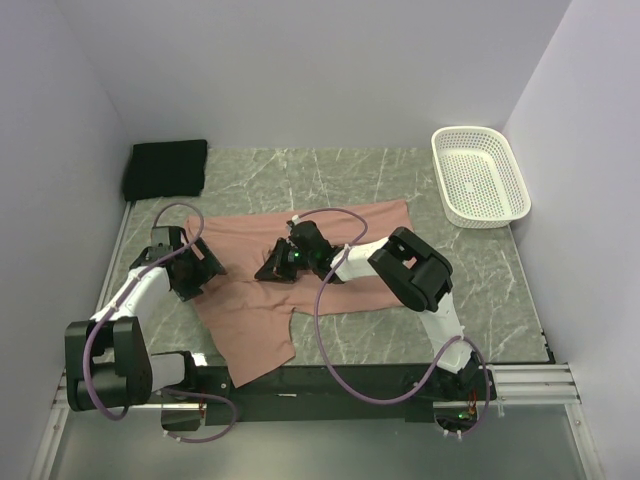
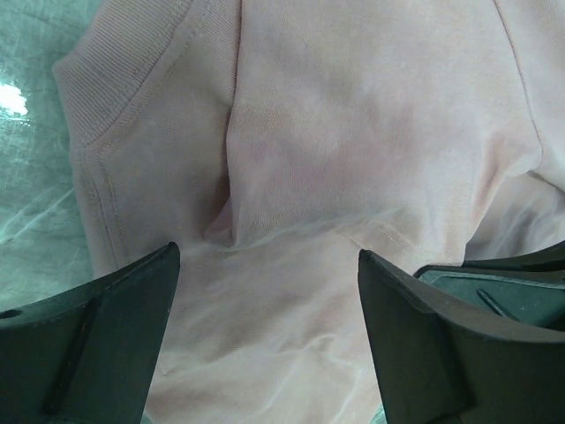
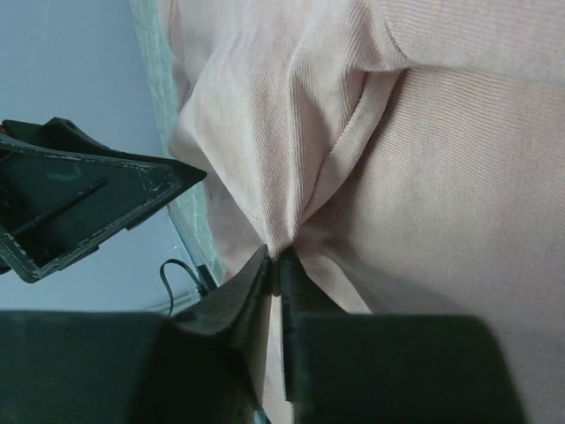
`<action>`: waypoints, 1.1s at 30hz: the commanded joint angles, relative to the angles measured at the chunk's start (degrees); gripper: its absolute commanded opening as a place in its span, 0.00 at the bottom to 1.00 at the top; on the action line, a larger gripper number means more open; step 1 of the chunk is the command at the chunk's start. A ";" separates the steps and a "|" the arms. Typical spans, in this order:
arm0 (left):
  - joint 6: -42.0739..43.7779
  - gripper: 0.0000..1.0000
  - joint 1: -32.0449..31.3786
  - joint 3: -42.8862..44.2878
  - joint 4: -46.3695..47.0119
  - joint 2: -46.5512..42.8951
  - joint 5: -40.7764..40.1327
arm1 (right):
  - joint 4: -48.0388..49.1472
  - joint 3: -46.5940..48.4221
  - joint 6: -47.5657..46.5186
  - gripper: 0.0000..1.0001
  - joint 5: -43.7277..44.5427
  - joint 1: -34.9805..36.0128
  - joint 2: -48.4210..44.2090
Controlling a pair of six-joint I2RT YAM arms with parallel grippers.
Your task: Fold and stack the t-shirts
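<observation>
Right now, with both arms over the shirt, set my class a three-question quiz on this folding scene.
1. True or false: the right end effector is shut on the pink t-shirt.
2. The left end effector is: A open; B shut on cloth; C out of view.
3. Fill in: the black t-shirt lies at the far ____ corner of the table.
Key: 1 true; 2 A; 3 left.

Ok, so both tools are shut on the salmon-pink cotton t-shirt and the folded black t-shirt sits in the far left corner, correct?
Not both. Only the right tool is shut on the salmon-pink cotton t-shirt; the left wrist view shows the left tool wide open over its collar area. The folded black t-shirt does sit in the far left corner.
</observation>
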 commanded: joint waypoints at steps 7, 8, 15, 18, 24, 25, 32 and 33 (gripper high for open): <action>1.93 0.86 0.24 2.15 1.49 1.11 0.70 | 1.40 1.84 -0.39 0.00 -0.87 0.20 -1.99; 1.93 0.87 0.24 2.24 1.66 1.20 0.52 | 0.79 2.10 -0.74 0.00 -0.70 0.29 -2.26; 4.38 0.87 0.32 2.77 5.08 0.50 1.31 | -0.18 2.90 -1.62 0.00 -1.13 0.29 -2.26; 5.79 0.86 0.24 3.21 6.14 0.32 1.58 | 0.08 3.25 -1.54 0.00 -1.75 0.20 -1.73; 6.85 0.84 0.24 3.38 7.37 2.16 3.16 | -0.09 3.69 -2.06 0.00 -2.10 0.29 -1.82; 6.94 0.85 0.24 3.47 7.03 2.51 3.33 | -0.27 3.86 -2.06 0.00 -2.45 0.29 -1.82; 7.03 0.84 0.24 2.68 6.76 3.66 4.12 | -0.01 4.21 -2.07 0.00 -3.07 0.20 -1.38; 7.03 0.84 0.24 2.77 6.67 3.83 4.39 | 0.17 4.21 -2.06 0.00 -3.15 0.29 -1.29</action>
